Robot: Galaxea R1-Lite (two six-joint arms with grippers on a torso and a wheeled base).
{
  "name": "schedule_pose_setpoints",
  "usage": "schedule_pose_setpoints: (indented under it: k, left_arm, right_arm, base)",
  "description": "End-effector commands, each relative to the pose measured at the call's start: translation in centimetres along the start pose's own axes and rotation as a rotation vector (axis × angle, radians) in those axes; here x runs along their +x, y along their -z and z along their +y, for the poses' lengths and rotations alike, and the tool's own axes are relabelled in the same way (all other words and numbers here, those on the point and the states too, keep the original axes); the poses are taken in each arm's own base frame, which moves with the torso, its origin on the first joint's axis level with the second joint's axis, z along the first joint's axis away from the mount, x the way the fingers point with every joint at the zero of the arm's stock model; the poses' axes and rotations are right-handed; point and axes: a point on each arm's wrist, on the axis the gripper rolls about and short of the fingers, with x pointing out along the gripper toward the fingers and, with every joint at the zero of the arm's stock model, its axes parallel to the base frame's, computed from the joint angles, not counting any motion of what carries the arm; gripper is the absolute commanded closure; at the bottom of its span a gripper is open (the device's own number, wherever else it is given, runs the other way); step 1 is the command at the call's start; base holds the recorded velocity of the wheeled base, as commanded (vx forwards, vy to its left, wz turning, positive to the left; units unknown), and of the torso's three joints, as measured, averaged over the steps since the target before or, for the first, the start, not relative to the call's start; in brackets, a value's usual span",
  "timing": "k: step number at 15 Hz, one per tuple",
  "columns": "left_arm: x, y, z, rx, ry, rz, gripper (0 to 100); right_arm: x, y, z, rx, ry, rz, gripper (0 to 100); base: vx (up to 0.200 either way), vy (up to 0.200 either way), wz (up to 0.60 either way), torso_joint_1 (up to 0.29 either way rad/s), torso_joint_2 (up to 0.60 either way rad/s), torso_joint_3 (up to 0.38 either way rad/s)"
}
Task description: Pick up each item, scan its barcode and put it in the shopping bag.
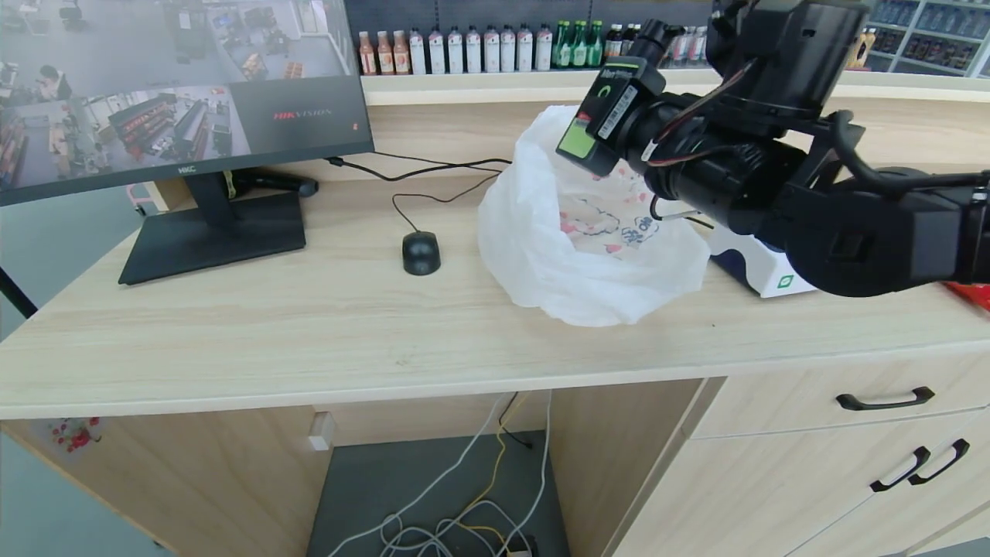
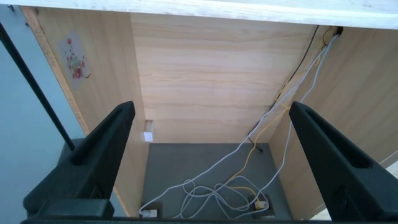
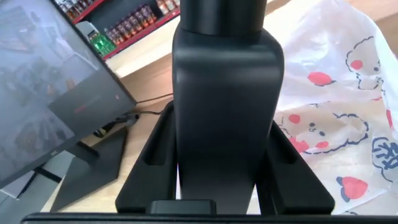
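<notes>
A white shopping bag [image 1: 588, 263] with cartoon prints stands open on the wooden counter [image 1: 309, 333]. Above its mouth my right gripper [image 1: 611, 112] is shut on a black item [image 1: 599, 124] that carries a green label and a barcode sticker. In the right wrist view the same black item [image 3: 224, 106] stands between the two fingers [image 3: 155, 162], with the bag [image 3: 336, 118] beside and below it. My left gripper [image 2: 211, 162] is open and holds nothing, down below the counter's edge, facing the recess with loose cables [image 2: 236, 186].
A white and blue box [image 1: 762, 271] lies on the counter behind my right arm, and something red [image 1: 971, 294] sits at the right edge. A mouse [image 1: 421, 252], a monitor [image 1: 170, 85] and a black handheld device [image 1: 271, 182] occupy the counter's left. Drawers [image 1: 882, 402] are below right.
</notes>
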Motion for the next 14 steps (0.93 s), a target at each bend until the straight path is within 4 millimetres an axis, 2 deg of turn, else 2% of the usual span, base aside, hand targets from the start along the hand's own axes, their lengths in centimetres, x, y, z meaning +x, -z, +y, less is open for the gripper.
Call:
schedule_pose_setpoints:
  k: [1,5,9,12,14]
  left_arm:
    - [0.0,0.0,0.0,0.000,0.000,0.000,0]
    - [0.0,0.0,0.0,0.000,0.000,0.000,0]
    - [0.0,0.0,0.0,0.000,0.000,0.000,0]
    - [0.0,0.0,0.0,0.000,-0.001,0.000,0]
    - [0.0,0.0,0.0,0.000,-0.001,0.000,0]
  right_arm:
    - [1.4,1.8,-1.3,0.007,0.033,0.032,100]
    - [2.4,4.1,-1.9,0.012,0.043,0.082,100]
    - [2.5,4.7,-2.2,0.016,0.050,0.107,100]
    - [1.9,5.3,-2.6,0.044,0.071,0.141,100]
    - [0.1,4.7,-2.0,0.055,0.060,0.160,100]
  base:
    - [0.000,0.000,0.00,0.000,0.00,0.000]
    - [0.000,0.000,0.00,0.000,0.00,0.000]
    - [0.000,0.000,0.00,0.000,0.00,0.000]
    - [0.000,0.000,0.00,0.000,0.00,0.000]
    - [0.000,0.000,0.00,0.000,0.00,0.000]
